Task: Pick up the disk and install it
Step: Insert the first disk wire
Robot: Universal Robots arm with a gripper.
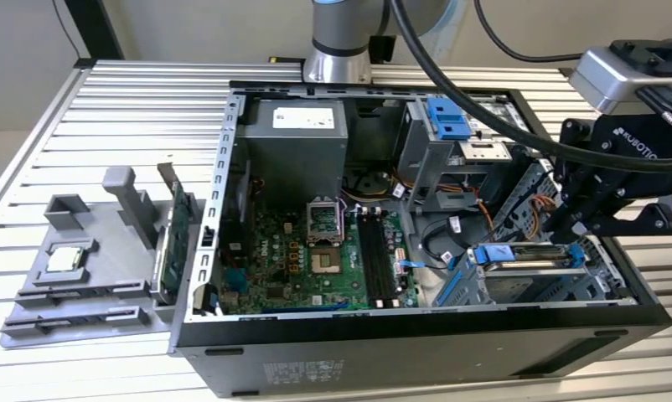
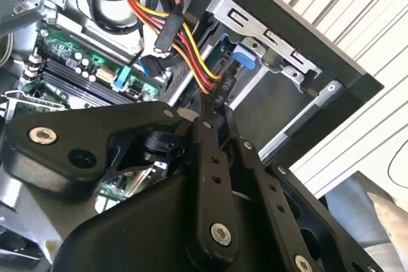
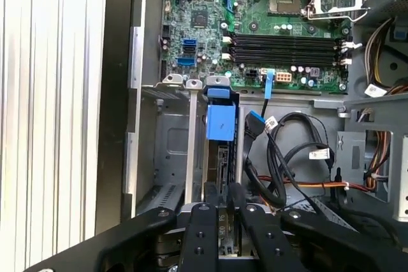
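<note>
Nearest our lens, the black linkage of the gripper (image 3: 221, 207) looms in the first wrist view. Its fingers (image 3: 201, 234) are drawn in close and, as far as we can judge, clamped on the black cable connector marked HDD. We see the disk standing on edge, blue carrier rail uppermost, inside the metal drive bay (image 3: 167, 141) at a corner of the open computer case (image 1: 426, 356). We read that pose as matching the bay's narrow upright slot, so the rails can meet its guides. The disk itself sits in the bay, not held by the fingers. Just beside the bay, black and coloured cables (image 3: 280, 151) loop loose, near enough to snag. Beyond them lies the green motherboard (image 1: 313, 260). The case rests on its side on the slatted worktop (image 1: 146, 109), interior facing up for access. Well apart, on the exterior view's left, a grey tray (image 1: 101, 293) carries a small square processor chip (image 1: 68, 260).
</note>
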